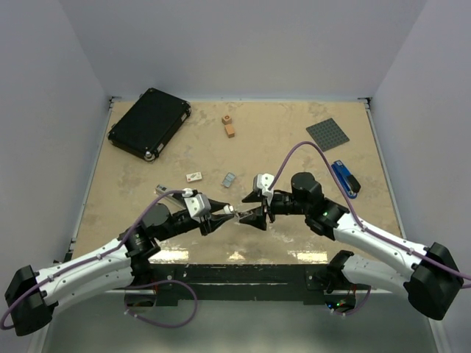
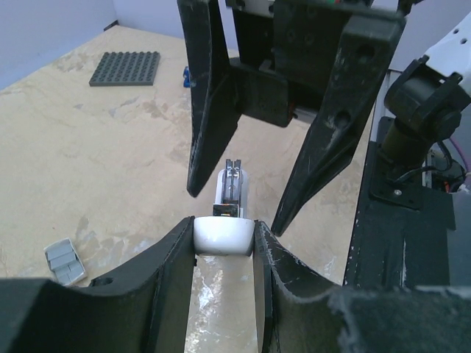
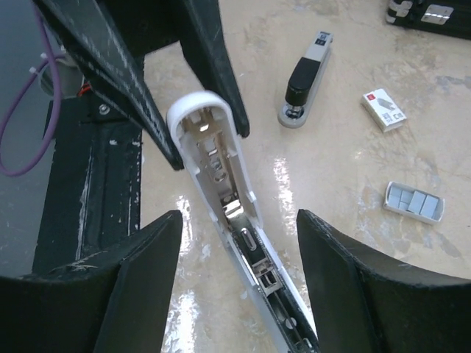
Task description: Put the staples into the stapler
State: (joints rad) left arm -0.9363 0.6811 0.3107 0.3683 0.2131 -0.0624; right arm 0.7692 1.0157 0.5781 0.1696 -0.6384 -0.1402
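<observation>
My left gripper [image 2: 224, 239] is clenched on the rounded end of a white bar [image 3: 210, 147], held above the table [image 1: 287, 158] at near centre. My right gripper [image 3: 237, 220] faces it with the jaws spread. Its fingers [image 2: 210, 95] sit on either side of the bar, with gaps on both sides and no contact.

Tight spot: the two grippers are nose to nose, just far of the black mount [image 2: 397, 213] at the table's near edge, so little room near. There is more room far and centre, where the tabletop is mostly bare out to the far wall.

The stapler [image 3: 303, 81], silver with a black top, sits on the table left of centre, close beside the left arm and on the near side of the black case [image 1: 149, 123]. The staples [image 1: 229, 179], grey blocks, lie just far of the grippers, with a small white box [image 1: 194, 176] to their left.

The right wrist view alone shows the stapler clearly, and the metal channel inside the bar. The left wrist view shows the grey baseplate [image 2: 126, 68] at its far left and the staples. Only the top view shows the blue stapler [image 1: 344, 179] whole at the right edge and the brown blocks [image 1: 228, 126] far centre.
</observation>
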